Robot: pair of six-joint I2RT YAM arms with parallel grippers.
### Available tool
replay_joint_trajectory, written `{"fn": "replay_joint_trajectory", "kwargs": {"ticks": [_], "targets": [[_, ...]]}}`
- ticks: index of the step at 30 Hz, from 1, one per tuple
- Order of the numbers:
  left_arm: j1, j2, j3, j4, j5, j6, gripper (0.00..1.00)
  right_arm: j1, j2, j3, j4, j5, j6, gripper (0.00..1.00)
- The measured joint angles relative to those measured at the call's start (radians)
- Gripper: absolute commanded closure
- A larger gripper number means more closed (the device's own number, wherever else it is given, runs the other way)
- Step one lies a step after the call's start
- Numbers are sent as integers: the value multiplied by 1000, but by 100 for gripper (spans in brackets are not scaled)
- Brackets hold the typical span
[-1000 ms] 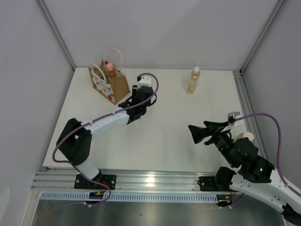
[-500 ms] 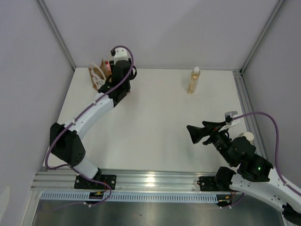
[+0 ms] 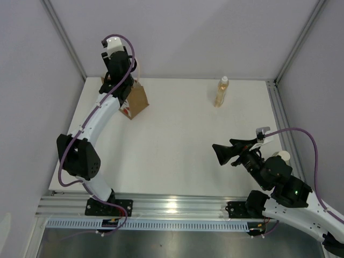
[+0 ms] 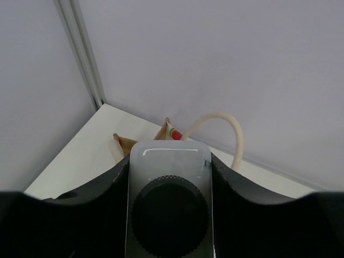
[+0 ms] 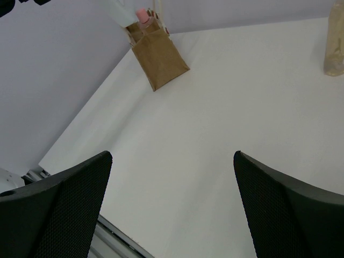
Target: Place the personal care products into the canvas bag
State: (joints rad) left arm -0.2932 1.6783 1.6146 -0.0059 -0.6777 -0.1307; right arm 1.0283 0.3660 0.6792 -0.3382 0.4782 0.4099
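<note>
White bottle (image 4: 169, 161) being clamped by left gripper (image 4: 170, 215) above canvas bag (image 3: 138, 98); best being lowered between handles (image 4: 236, 134), clear of pink-capped bottle (image 5: 141, 15) inside, before release. Right gripper (image 3: 220, 152) gaping, empty.

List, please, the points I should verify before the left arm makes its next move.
1. Hold of left gripper on white bottle: ok.
2. The canvas bag upright, mouth open: ok.
3. Held bottle directly above the mouth: cannot tell.
4. The pink-capped bottle inside the bag: ok.
5. The right gripper open, far from the bag: ok.
6. The amber bottle packed: not ok, it stands outside.
</note>
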Motion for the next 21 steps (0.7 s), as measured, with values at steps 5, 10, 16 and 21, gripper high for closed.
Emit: {"fn": "replay_joint_trajectory", "kwargs": {"ticks": [5,10,16,21], "targets": [[40,77,26,39,-35,26,100,0,0,0,0,-16,0,1],[71,132,26,49,-45,15,100,0,0,0,0,-16,0,1],[93,138,25,63,-67,7,100,0,0,0,0,-16,0,1],[93,167,25,68,-90,2,100,0,0,0,0,-17,0,1]]}}
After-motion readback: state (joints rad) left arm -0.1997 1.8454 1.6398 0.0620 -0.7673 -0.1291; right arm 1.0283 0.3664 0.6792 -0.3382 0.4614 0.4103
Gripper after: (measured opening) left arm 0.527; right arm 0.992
